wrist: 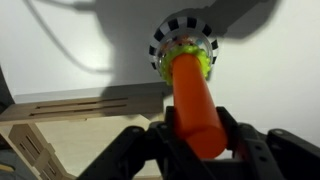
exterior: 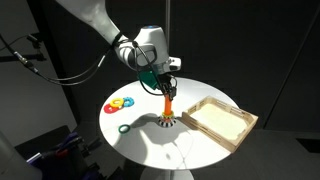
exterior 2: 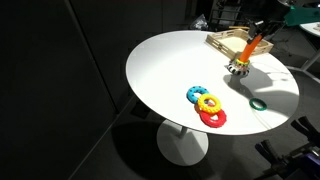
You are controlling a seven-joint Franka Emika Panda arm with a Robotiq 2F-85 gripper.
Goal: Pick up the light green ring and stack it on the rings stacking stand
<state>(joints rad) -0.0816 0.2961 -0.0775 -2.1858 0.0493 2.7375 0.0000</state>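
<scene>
The rings stacking stand is an orange peg (wrist: pixel 190 100) on a round black-and-white base (wrist: pixel 172 28); it shows in both exterior views (exterior: pixel 167 108) (exterior 2: pixel 245 55). The light green ring (wrist: pixel 164 60) lies around the foot of the peg, on the base. My gripper (wrist: pixel 195 140) hangs straight above the stand with its fingers closed on the peg's upper end. It holds the peg. It also shows in both exterior views (exterior: pixel 165 84) (exterior 2: pixel 266 30).
A shallow wooden tray (exterior: pixel 236 127) (exterior 2: pixel 222 42) stands close beside the stand. A darker teal-green ring (exterior: pixel 122 127) (exterior 2: pixel 258 103) lies alone on the round white table. Red, yellow and blue rings (exterior: pixel 120 104) (exterior 2: pixel 208 106) lie clustered farther away.
</scene>
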